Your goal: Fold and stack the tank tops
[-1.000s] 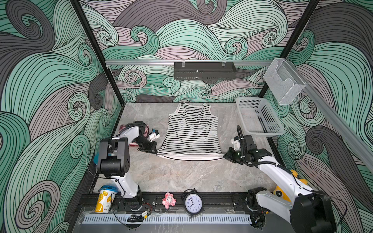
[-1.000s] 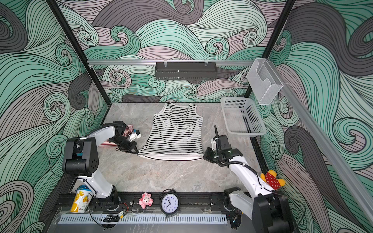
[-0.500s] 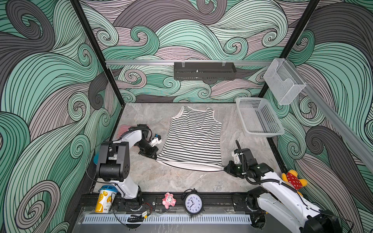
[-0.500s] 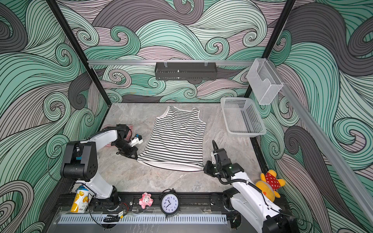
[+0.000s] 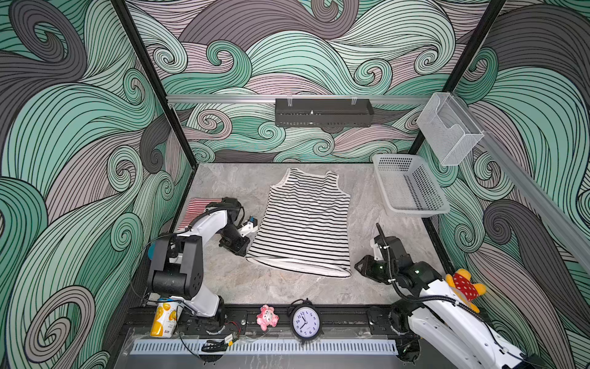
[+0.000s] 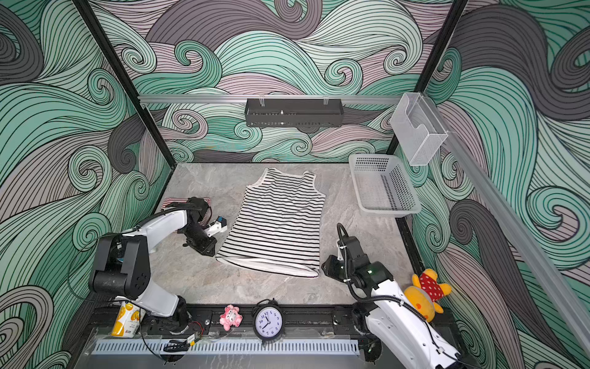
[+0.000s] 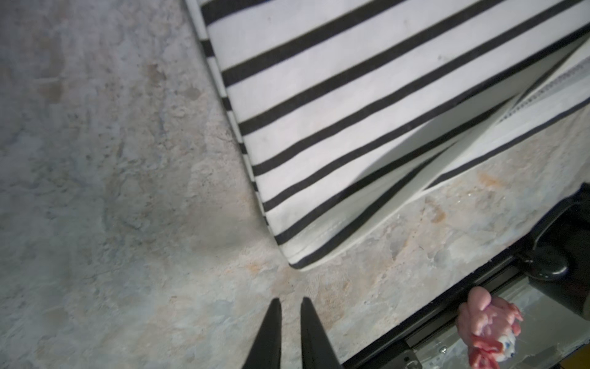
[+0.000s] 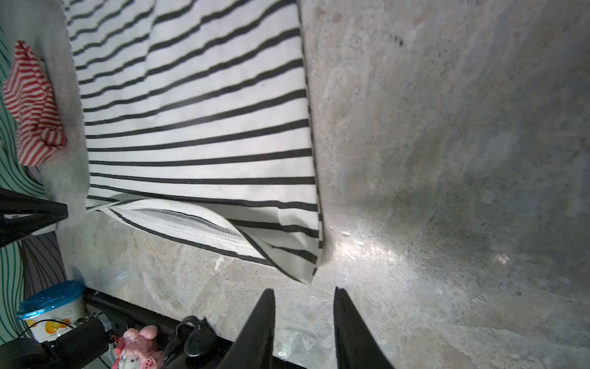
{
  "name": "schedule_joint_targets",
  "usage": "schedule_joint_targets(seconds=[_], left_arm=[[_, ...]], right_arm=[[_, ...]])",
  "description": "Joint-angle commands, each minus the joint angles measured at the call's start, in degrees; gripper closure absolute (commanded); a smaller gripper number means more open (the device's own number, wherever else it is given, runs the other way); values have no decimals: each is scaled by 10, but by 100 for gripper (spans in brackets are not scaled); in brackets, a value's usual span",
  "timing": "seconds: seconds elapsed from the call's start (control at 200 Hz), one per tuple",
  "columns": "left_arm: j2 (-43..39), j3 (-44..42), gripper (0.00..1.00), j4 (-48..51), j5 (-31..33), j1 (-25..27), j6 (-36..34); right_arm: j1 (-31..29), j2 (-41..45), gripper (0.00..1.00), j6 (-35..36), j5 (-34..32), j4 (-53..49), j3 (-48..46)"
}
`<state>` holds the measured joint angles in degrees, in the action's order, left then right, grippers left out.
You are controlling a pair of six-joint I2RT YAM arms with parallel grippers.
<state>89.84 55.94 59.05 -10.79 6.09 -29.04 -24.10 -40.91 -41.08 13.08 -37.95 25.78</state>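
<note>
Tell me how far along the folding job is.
Done: the red-striped tank top looks folded, at the left in both top views. In hand: nothing; the left gripper and right gripper sit open just off the hem corners of the black-striped tank top, which lies spread flat. Left: fold it, then stack both.

Right gripper (image 8: 304,291) fingers parted, nothing between, just beside hem corner of black-and-white tank top (image 8: 198,127) (hem gaping, inner layer showing). Top flat on marble table (image 8: 447,159). Red-and-white tank top (image 8: 33,105) folded beyond.
</note>
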Motion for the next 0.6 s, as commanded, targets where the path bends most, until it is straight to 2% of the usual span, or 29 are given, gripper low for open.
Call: schedule_joint_targets(seconds=[0.0,0.115,0.29,0.435,0.596], left_arm=[[-19,14,81,50,43,1,-40],[-27,36,80,36,47,0,-24],[18,109,79,27,-48,25,29],[74,156,79,-3,-39,79,62],[126,178,79,-31,-35,134,83]], right_arm=[[-5,-22,67,-18,-11,15,14],[-25,-88,68,-53,-13,109,7],[-76,-229,69,-64,-63,171,54],[-100,-310,70,-62,-70,207,89],[-133,-352,70,-66,-73,217,106]])
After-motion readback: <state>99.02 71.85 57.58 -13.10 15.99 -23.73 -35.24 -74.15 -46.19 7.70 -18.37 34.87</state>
